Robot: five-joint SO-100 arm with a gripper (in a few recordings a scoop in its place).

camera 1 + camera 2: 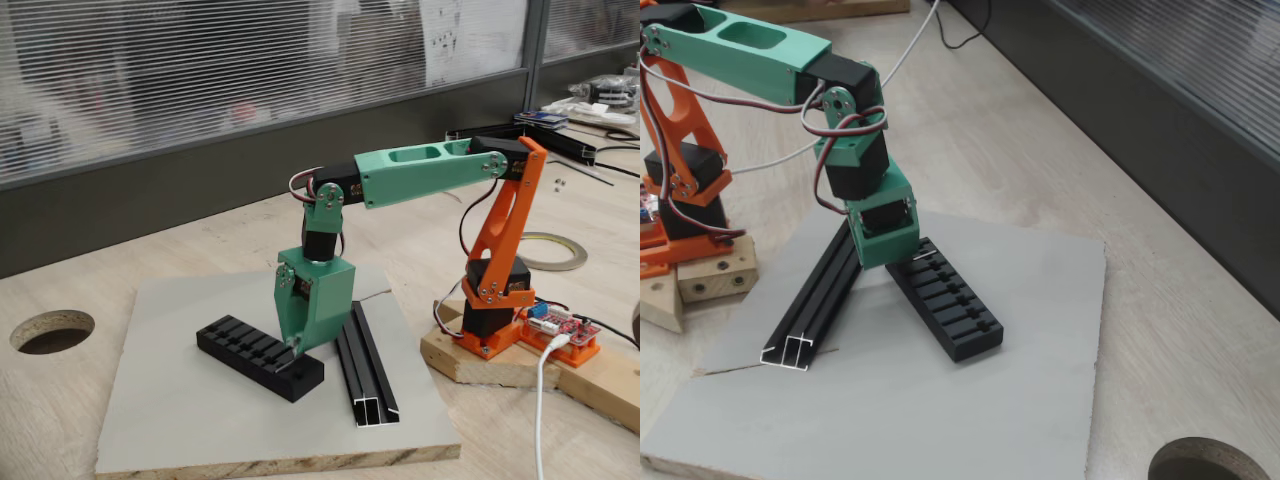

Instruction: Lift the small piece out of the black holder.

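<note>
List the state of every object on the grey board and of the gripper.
Long matte black slotted holder: flat on the grey board, gripper at one end.
Small grey metal piece: at the holder's end by the gripper; not yet lifted out; whether it is gripped is unclear.
Black metal channel rail: flat beside the holder.
Green gripper: down at the holder, jaws hidden.

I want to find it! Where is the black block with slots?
In both fixed views, the matte black slotted block lies on the grey board, beside the black metal rail, under the green hand.

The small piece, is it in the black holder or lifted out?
Still in the black holder: the gripper is down at the black holder's near end and partly covers that spot; the piece itself shows at the gripper tip.
</note>
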